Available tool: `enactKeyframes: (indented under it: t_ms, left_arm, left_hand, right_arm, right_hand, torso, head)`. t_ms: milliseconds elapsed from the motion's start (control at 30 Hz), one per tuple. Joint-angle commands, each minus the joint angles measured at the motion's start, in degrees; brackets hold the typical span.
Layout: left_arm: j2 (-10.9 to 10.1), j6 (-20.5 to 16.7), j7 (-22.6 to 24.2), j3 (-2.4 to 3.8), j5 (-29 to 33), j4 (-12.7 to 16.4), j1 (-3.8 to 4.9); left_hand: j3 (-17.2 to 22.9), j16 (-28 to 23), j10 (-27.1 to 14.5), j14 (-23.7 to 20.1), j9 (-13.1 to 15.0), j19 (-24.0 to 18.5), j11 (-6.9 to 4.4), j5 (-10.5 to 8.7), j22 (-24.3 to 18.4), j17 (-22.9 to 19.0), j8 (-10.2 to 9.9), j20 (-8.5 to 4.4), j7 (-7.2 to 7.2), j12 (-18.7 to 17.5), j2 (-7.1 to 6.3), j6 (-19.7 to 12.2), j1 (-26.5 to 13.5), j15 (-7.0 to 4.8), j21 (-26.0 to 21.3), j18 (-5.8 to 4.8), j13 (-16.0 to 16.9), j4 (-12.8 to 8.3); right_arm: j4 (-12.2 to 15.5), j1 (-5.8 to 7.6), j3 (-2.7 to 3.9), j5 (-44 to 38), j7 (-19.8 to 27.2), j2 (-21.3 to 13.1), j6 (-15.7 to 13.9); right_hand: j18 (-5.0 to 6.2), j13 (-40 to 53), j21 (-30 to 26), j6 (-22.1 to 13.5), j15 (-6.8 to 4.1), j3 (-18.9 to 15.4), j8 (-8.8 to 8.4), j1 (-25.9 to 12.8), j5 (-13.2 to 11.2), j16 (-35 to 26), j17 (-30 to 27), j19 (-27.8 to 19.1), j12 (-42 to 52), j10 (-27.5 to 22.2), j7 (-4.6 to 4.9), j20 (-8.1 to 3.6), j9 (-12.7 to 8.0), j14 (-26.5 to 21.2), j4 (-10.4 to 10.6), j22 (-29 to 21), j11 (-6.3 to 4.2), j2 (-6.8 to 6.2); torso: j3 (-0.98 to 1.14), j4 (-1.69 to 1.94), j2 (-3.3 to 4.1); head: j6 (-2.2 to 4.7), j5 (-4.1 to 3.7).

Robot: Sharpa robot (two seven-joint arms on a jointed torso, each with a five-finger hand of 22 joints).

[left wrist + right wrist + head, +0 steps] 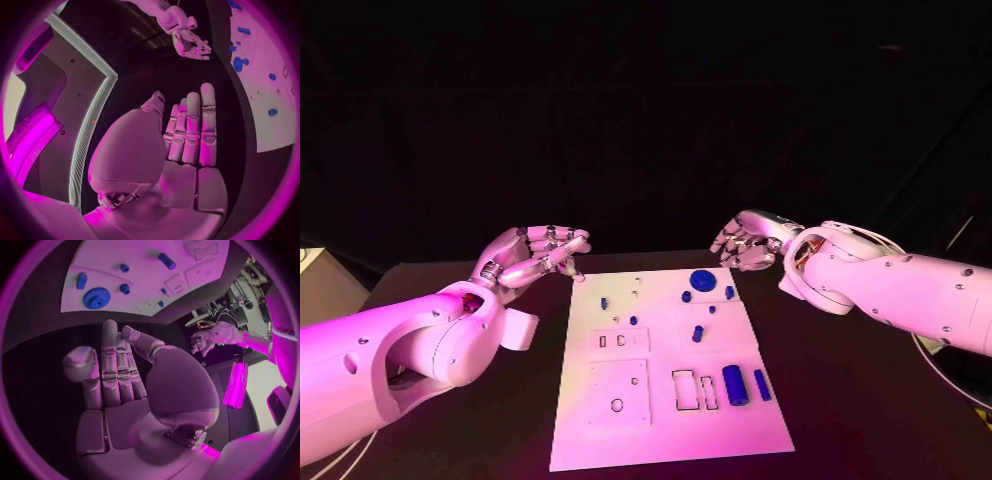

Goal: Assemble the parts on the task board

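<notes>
A: On the desk (473, 440), as seen from the head, the task board (661, 440) is laid flat in the middle, between the two arms. Why are the parts scattered on it?

B: They seem to be set out for picking. A blue gear (705, 281) and small blue pegs are placed at the far end, and a blue cylinder (734, 384) is laid next to a thinner blue bar (762, 385) near a rectangular slot at the near end. Nothing appears to be assembled yet.

A: And the hands?

B: The left robot hand (534, 253) is raised beside the far left corner of the board, the right robot hand (749, 241) just behind its far edge. Both are held with fingers loosely curled, and nothing is gripped. Both hands are moving, the right one probably towards the gear.

A: From the left wrist, what is shown?

B: The left robot hand (181, 145) is seen with its fingers straight and kept side by side, holding nothing. The board (262, 105) is off to its side, so it is not yet reached.

A: From the right wrist?

B: The right robot hand (119, 385) is also stretched out and holds nothing. The gear (96, 297) is lying just beyond the fingertips (109, 325), so it is perhaps the first part to be taken.
</notes>
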Motion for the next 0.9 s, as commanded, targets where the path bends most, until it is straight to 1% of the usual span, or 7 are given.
enactKeyframes:
  t_ms: [33,333,467,500,633,800,900]
  left_arm:
    - [-0.5,2.2,-1.1,0.13,-1.9,1.8,0.34]
    - [-0.5,2.1,-1.6,0.2,-2.0,3.3,0.94]
    - [-0.3,2.0,-1.7,0.21,-2.0,3.4,1.13]
    - [-0.3,2.0,-1.7,0.21,-2.0,3.4,1.17]
    - [-0.2,2.0,-1.8,0.21,-2.0,3.4,1.32]
    - [-0.1,2.1,-1.9,0.21,-2.0,3.1,1.4]
    - [0.0,2.1,-1.9,0.21,-2.0,3.0,1.42]
  left_hand:
    - [0.0,-0.2,-1.6,-1.7,0.1,-0.4,0.5,-0.22,0.8,0.3,-0.7,0.32,0.24,-1.0,-0.7,-1.2,-0.4,0.38,1.2,-0.08,-0.2,-0.1]
    - [-0.3,-0.8,-2.5,-2.5,0.2,-1.1,0.76,-0.23,1.5,0.5,-1.0,0.58,0.44,-1.6,-0.84,-1.8,-0.9,0.66,2.2,-0.05,-0.2,0.0]
    - [-0.4,-1.2,-2.9,-3.0,0.3,-1.5,0.87,-0.23,1.8,0.5,-1.1,0.72,0.52,-1.7,-0.81,-2.0,-1.0,0.79,2.6,-0.03,-0.2,-0.1]
    - [-0.4,-1.3,-2.9,-3.1,0.3,-1.6,0.9,-0.23,1.9,0.5,-1.1,0.75,0.54,-1.8,-0.79,-2.0,-1.0,0.81,2.6,-0.02,-0.2,-0.1]
    - [-0.5,-1.6,-3.1,-3.3,0.4,-1.8,0.95,-0.23,2.0,0.4,-1.2,0.83,0.6,-1.8,-0.79,-2.1,-1.1,0.89,2.8,-0.01,-0.2,0.0]
    - [-0.6,-1.9,-3.2,-3.6,0.4,-2.2,1.04,-0.23,2.2,0.4,-1.2,0.95,0.7,-1.9,-0.79,-2.3,-1.2,0.98,3.0,0.0,-0.1,-0.1]
    - [-0.6,-2.1,-3.3,-3.7,0.5,-2.4,1.09,-0.23,2.2,0.4,-1.2,1.0,0.75,-1.9,-0.78,-2.3,-1.3,1.03,3.1,0.01,-0.1,0.0]
  right_arm:
    - [0.7,0.26,0.02,-11.5,-4.7,0.2,1.6]
    - [1.6,0.4,-0.12,-16.6,-6.6,2.3,1.0]
    - [1.8,0.1,-0.24,-17.1,-7.0,3.2,1.2]
    - [1.8,0.04,-0.26,-17.1,-7.2,3.3,1.3]
    - [1.9,-0.19,-0.34,-17.2,-7.7,3.6,1.7]
    - [2.0,-0.46,-0.41,-17.7,-8.5,3.8,2.0]
    - [1.8,-0.62,-0.48,-18.7,-9.2,4.0,2.3]
  right_hand:
    - [-0.12,-0.4,-0.6,-1.1,-0.14,0.9,-0.57,-0.8,-0.5,0.2,0.6,-1.2,-0.2,-3.3,0.27,0.4,0.0,-0.8,0.3,-0.9,0.55,-1.34]
    - [-1.09,-0.3,4.8,-0.4,-0.47,0.9,-0.39,-2.4,-2.1,3.9,3.4,1.3,-0.1,-5.6,-0.36,0.29,1.1,1.0,2.8,6.8,0.3,-3.71]
    - [0.48,-0.2,-1.3,-0.4,0.15,1.3,-0.43,-1.0,-2.1,2.1,2.8,-3.2,0.0,-8.2,0.05,0.79,1.5,-2.1,2.8,-2.0,0.91,-4.14]
    - [2.56,-0.2,-10.1,-0.4,0.75,1.4,-0.52,-0.1,-2.5,-0.1,2.6,-9.6,0.0,-9.8,0.36,1.24,1.7,-4.9,2.6,-14.3,1.35,-4.36]
    - [2.84,-0.2,-12.3,-1.2,1.56,0.8,-1.01,1.6,-2.8,-2.3,3.7,-11.4,0.2,-11.3,0.09,2.05,1.9,-8.9,2.1,-16.0,1.75,-4.5]
    - [2.07,0.2,-8.4,-0.3,1.21,0.9,-0.52,1.6,-2.9,-1.3,6.2,-9.0,1.3,-8.7,0.07,1.95,2.5,-8.1,2.4,-10.4,1.37,-4.37]
    - [-0.16,1.0,1.2,1.3,-0.16,1.6,0.4,0.7,-2.8,2.7,10.4,-1.9,2.9,-4.1,-0.42,0.81,3.4,-3.4,3.1,3.1,0.21,-4.48]
  torso:
    - [-0.14,0.12,1.39]
    - [-0.15,0.52,2.62]
    - [-0.24,0.72,2.94]
    - [-0.26,0.77,2.98]
    - [-0.37,0.92,3.02]
    - [-0.32,0.77,2.94]
    - [-0.33,0.82,2.99]
  head:
    - [0.03,-0.28]
    - [0.12,-0.11]
    - [0.12,-0.11]
    - [0.11,-0.13]
    - [0.08,-0.34]
    - [0.06,-0.11]
    - [0.08,-0.19]
